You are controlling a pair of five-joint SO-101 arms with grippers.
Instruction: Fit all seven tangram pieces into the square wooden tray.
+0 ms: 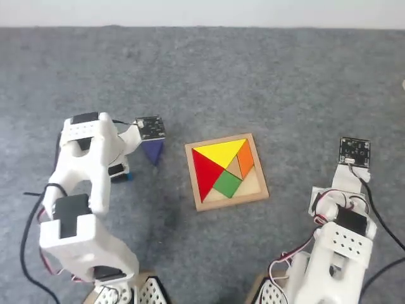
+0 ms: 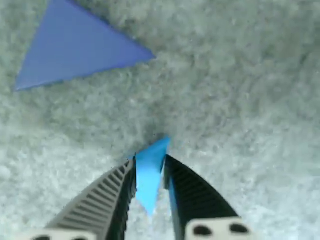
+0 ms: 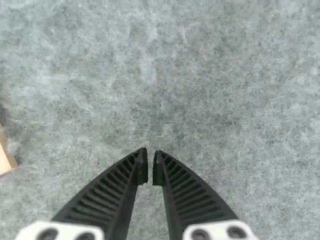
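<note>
The square wooden tray (image 1: 261, 190) lies at the table's centre holding yellow (image 1: 221, 152), red (image 1: 204, 172), green (image 1: 226, 183) and orange (image 1: 245, 159) pieces, with bare wood at its front right. My left gripper (image 2: 149, 175) is part open around a light blue piece (image 2: 150, 172), held on edge just above the carpet; the same light blue piece (image 1: 127, 175) peeks out under the left arm in the high view. A dark blue triangle (image 2: 75, 50) lies flat on the carpet just beyond it, also visible as the dark blue triangle (image 1: 153, 151) left of the tray. My right gripper (image 3: 150, 167) is shut on nothing, over bare carpet right of the tray.
Grey carpet (image 1: 253, 76) covers the whole table, with wide room behind the tray. A corner of the tray (image 3: 5, 157) shows at the edge of the right wrist view. The arm bases (image 1: 120, 291) stand at the front edge.
</note>
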